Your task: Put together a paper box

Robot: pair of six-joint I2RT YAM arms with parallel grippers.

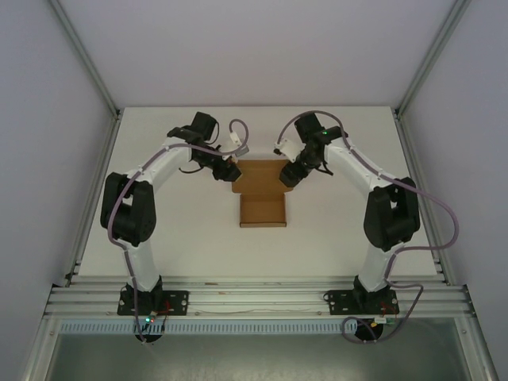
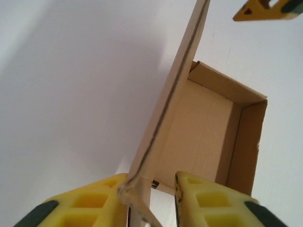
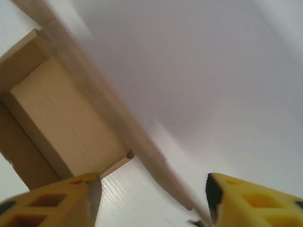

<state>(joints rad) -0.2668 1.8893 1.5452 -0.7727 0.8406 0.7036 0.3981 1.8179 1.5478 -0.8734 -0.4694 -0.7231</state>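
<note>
Left end effector straddles the raised flap of the paper box; right end effector stands spread wide.
We see the paper box at the middle of the table, its shallow tray open upward, walls standing, nothing inside, and the flap rising from the tray's 12 o'clock side. On the left, one yellow finger touches the flap while a gap shows at the other, so it is not yet clamped. On the right, the blurred flap edge runs between jaws held well apart. From above, the two sit at the box's 10 and 2 o'clock corners. We judge the cardboard light and thin, stiff across panels, hinging at creases, easily dented and apt to slide, so we would pinch the flap flat near its outer corners.
</note>
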